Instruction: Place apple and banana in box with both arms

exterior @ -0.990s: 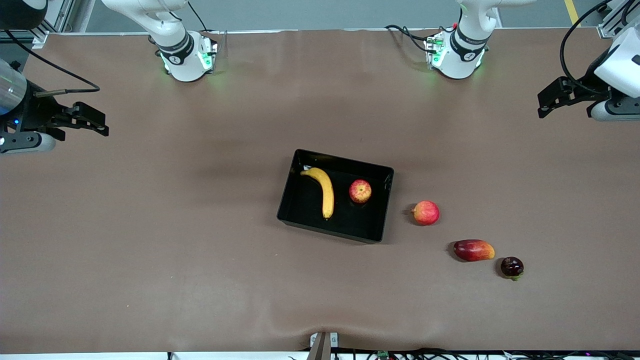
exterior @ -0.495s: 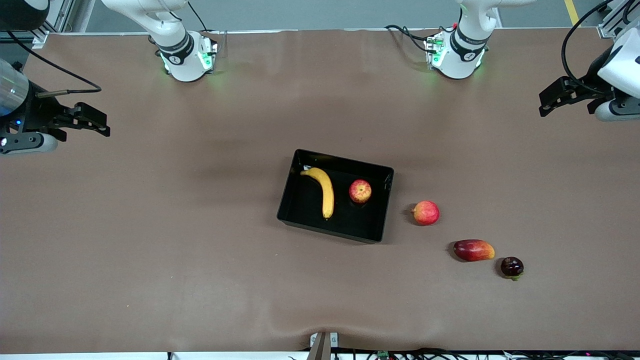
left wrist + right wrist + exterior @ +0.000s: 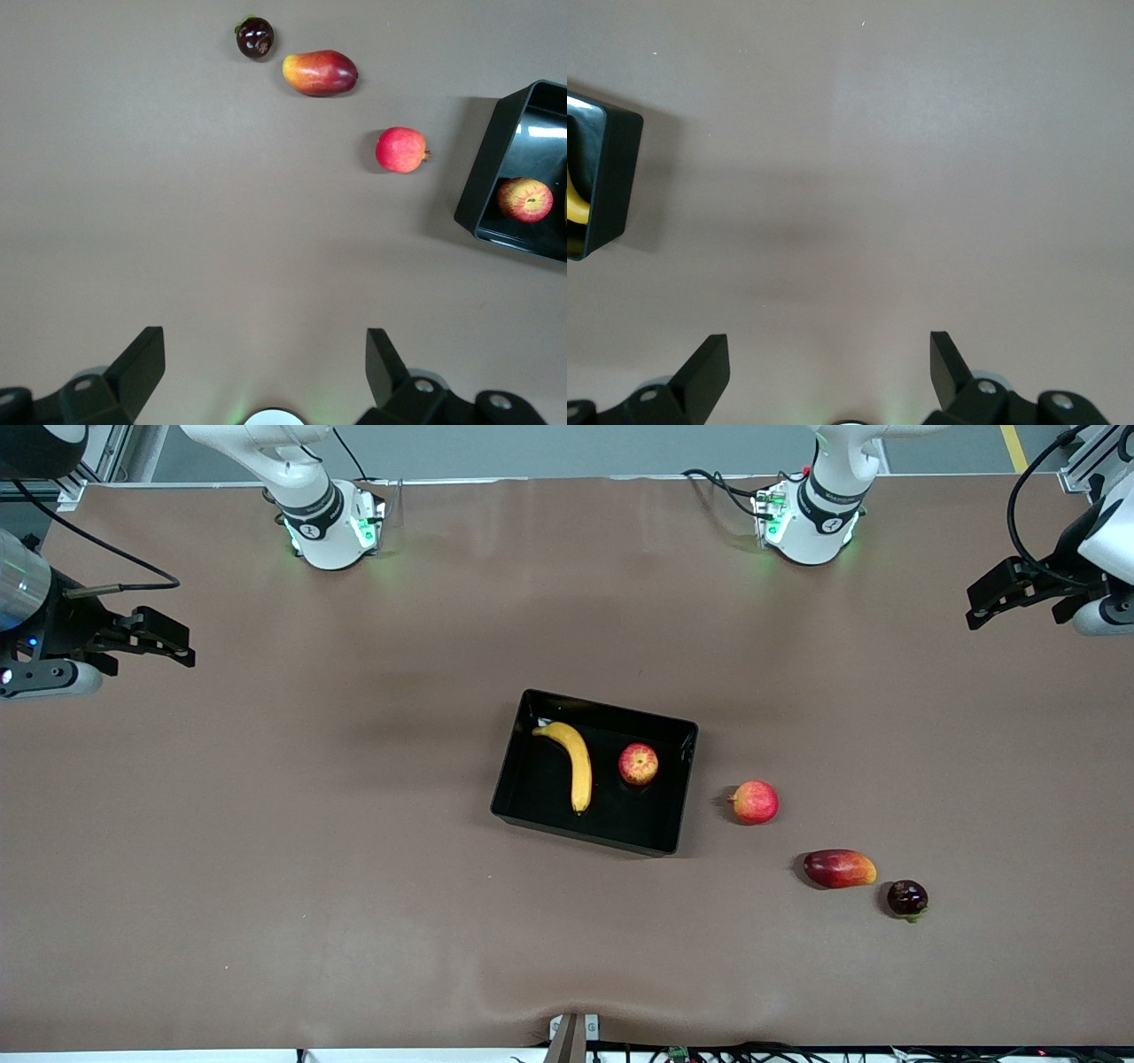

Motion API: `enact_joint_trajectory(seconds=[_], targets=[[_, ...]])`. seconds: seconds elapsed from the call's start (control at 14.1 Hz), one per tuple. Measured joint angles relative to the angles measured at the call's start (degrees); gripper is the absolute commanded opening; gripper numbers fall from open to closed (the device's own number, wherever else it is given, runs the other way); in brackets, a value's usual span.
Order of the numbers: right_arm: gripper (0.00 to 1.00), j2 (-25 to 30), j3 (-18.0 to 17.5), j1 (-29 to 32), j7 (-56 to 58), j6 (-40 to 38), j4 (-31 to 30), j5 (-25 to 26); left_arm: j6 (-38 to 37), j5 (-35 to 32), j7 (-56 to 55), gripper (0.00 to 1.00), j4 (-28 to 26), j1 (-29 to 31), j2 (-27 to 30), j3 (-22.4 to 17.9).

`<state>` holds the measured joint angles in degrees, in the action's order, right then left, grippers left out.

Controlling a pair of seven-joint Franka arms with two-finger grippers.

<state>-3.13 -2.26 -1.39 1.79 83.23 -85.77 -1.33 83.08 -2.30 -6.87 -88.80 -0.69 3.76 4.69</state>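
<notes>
The black box (image 3: 532, 793) sits mid-table. The yellow banana (image 3: 576, 762) and the red-and-yellow apple (image 3: 638, 763) both lie inside it, side by side. In the left wrist view the apple (image 3: 525, 198) shows inside the box (image 3: 485, 173). In the right wrist view a corner of the box (image 3: 616, 168) shows with a bit of banana (image 3: 574, 209). My left gripper (image 3: 992, 595) is open and empty, up over the left arm's end of the table. My right gripper (image 3: 164, 646) is open and empty, up over the right arm's end.
Three fruits lie on the brown table toward the left arm's end of the box: a pinkish-red round fruit (image 3: 755, 802), an oblong red mango-like fruit (image 3: 839, 868) and a small dark fruit (image 3: 907, 898). They show in the left wrist view too.
My left gripper has drawn back toward the table's end and its base side. My right gripper has barely moved. The fruits and box have not moved.
</notes>
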Motion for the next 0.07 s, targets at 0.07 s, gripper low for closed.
enact_joint_trajectory(seconds=[0.07], targets=[[1.00,0.00,-0.01,-0.01,0.00,0.00,0.00,0.00,-0.05,0.00,0.00,1.00,0.05,0.00,0.00,0.00]])
